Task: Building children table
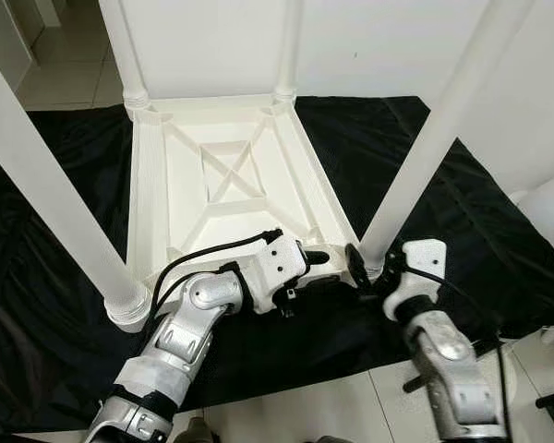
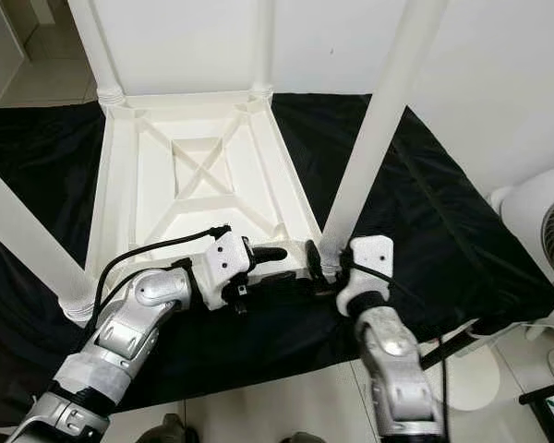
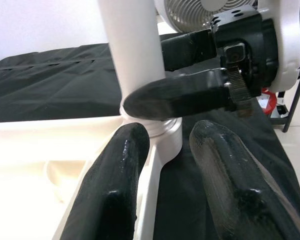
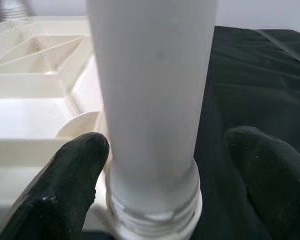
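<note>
A white children's table lies upside down on a black cloth, its legs pointing up. My right gripper is open around the base of the near right leg. In the right wrist view a finger stands on each side of that leg, just above its threaded collar. My left gripper reaches in from the left at the same corner, open. In the left wrist view its fingers straddle the table's near rim. The right gripper's fingers cross just ahead.
The near left leg and two far legs rise around the frame. A white fan stands at the right on the tile floor. A white wall runs behind the table.
</note>
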Tool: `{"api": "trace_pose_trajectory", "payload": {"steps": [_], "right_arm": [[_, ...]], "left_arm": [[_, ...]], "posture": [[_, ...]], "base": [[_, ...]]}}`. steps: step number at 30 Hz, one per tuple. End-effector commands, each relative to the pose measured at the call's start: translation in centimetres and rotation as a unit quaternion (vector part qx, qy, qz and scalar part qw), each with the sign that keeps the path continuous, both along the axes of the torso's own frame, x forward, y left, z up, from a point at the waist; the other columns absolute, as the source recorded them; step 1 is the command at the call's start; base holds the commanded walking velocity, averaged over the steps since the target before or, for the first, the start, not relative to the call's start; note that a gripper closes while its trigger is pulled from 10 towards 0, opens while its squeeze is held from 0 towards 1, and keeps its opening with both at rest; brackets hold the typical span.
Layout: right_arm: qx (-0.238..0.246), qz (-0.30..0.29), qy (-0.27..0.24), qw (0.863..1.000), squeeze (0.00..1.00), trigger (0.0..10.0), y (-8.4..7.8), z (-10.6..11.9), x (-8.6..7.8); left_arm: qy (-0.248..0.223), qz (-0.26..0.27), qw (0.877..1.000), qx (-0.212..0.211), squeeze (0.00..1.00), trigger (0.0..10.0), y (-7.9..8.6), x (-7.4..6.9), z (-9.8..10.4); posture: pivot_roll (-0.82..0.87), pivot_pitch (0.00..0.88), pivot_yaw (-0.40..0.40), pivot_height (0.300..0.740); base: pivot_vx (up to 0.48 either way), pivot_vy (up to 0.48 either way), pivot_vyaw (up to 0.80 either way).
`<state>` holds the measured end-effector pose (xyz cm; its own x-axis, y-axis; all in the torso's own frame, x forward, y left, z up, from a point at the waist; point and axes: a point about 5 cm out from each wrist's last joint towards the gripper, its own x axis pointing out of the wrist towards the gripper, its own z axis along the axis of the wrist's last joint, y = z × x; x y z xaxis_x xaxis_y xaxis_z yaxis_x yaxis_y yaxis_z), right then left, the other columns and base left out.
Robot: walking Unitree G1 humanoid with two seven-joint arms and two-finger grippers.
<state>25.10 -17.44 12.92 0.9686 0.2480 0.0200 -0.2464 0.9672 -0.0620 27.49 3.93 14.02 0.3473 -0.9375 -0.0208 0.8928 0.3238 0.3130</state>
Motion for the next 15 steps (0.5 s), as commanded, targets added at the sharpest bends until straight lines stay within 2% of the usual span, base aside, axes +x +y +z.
{"api": "trace_pose_trajectory", "payload": {"steps": [1, 3, 6, 8, 12, 13, 15], "right_arm": [[-0.004, 0.030, 0.003, 1.000, 0.00, 10.0, -0.8, 0.0, 0.1], [-0.004, 0.030, 0.003, 1.000, 0.00, 10.0, -0.8, 0.0, 0.1], [-0.036, 0.074, 0.003, 0.997, 0.00, 10.0, -1.8, 0.3, 1.2], [-0.040, 0.090, 0.004, 0.995, 0.00, 10.0, -1.9, 0.4, 1.7], [-0.060, 0.129, 0.015, 0.990, 0.00, 10.0, -1.6, 0.2, 2.7], [-0.070, 0.149, 0.019, 0.986, 0.00, 10.0, -1.3, 0.1, 3.5], [-0.070, 0.155, 0.022, 0.985, 0.00, 10.0, -1.2, 0.0, 3.8]], "left_arm": [[-0.001, 0.007, 1.000, -0.006, 0.00, 10.0, -0.3, 0.1, 0.2], [-0.001, 0.007, 1.000, -0.006, 0.00, 10.0, -0.3, 0.1, 0.2], [-0.003, 0.004, 1.000, -0.005, 0.00, 10.0, -0.4, 0.1, 0.2], [-0.003, 0.004, 1.000, -0.005, 0.00, 10.0, -0.4, 0.2, 0.2], [-0.005, 0.003, 1.000, -0.006, 0.00, 10.0, -0.5, 0.4, 0.4], [-0.007, 0.002, 1.000, -0.006, 0.00, 10.0, -0.6, 0.4, 0.4], [-0.007, 0.002, 1.000, -0.006, 0.00, 10.0, -0.6, 0.5, 0.5]], "posture": [[-0.01, 0.009, -0.030, 0.740], [-0.01, 0.009, -0.030, 0.740], [-0.01, 0.000, -0.026, 0.740], [-0.01, 0.000, -0.026, 0.740], [-0.01, 0.000, -0.024, 0.740], [0.00, 0.000, -0.027, 0.740], [0.00, 0.000, -0.029, 0.740]], "base": [[0.000, 0.000, 0.00], [0.000, 0.000, 0.00], [0.000, 0.000, 0.00], [0.000, 0.000, 0.00], [0.000, 0.000, 0.00], [0.000, 0.000, 0.00], [0.000, 0.000, 0.00]]}}
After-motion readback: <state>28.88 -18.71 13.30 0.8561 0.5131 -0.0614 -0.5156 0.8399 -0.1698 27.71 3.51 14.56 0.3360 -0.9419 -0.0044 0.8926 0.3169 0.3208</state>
